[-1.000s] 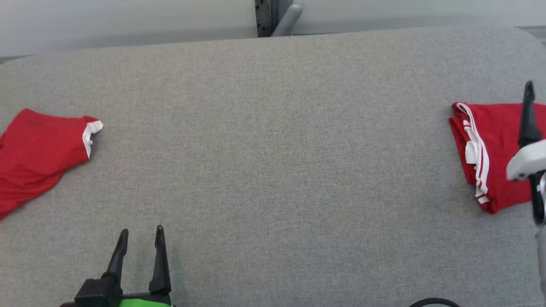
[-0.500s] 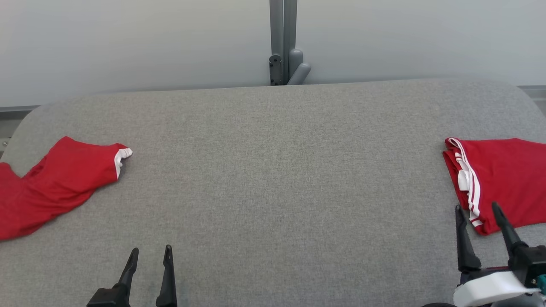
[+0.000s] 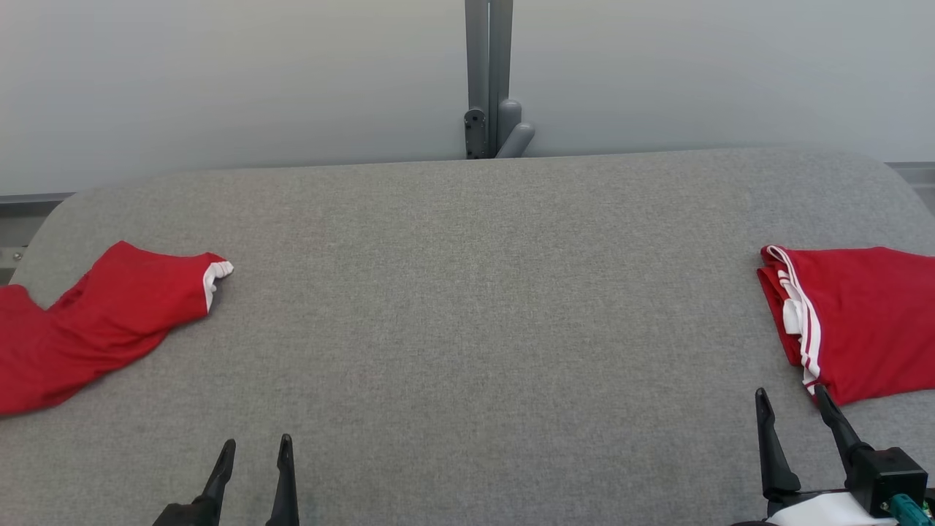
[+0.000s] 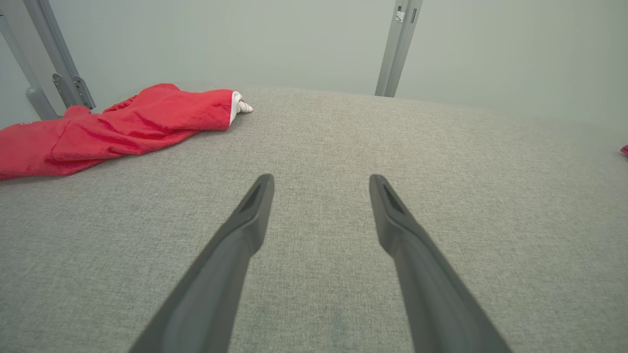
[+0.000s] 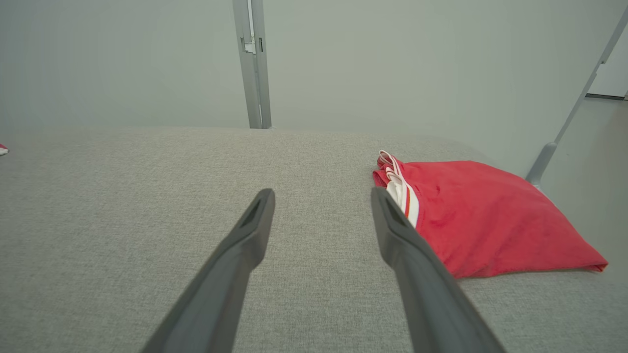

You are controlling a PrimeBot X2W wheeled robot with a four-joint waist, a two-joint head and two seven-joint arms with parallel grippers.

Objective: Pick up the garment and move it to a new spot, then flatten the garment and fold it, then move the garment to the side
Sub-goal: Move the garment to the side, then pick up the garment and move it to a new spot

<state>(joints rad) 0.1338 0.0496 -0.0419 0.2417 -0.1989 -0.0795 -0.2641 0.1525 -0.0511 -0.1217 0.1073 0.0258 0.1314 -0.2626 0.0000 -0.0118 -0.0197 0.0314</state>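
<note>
Cloth of grey weave covers the surface point(image 3: 467, 329), which has rounded far corners and stands against a pale wall point(image 3: 219, 73) with a grey post point(image 3: 488, 73) behind the middle of the far edge.

Two red garments lie on it, well apart. The folded garment point(image 3: 869, 321) rests flat at the right edge, about halfway between the far and near edges. It is a neat, compact shape whose inner side, the one facing the middle of the surface, shows white stripes point(image 3: 803, 321). The loose garment point(image 3: 102, 321) lies at the left edge, crumpled and unfolded. One sleeve reaches toward the middle of the surface and ends in a white cuff point(image 3: 218, 274), and the rest runs off past the left edge of the head view.

The left claw point(image 3: 256, 442) is at the near edge, left of the middle. Its two dark fingers stand apart with nothing between them, over bare cloth, and it is well clear of the loose garment.

The right claw point(image 3: 790, 392) is at the near edge toward the right corner, fingers likewise spread and holding nothing. Its right fingertip is just beside the near inner corner of the folded garment. It does not touch the fabric.

The middle of the surface between the two garments is plain grey cloth.
</note>
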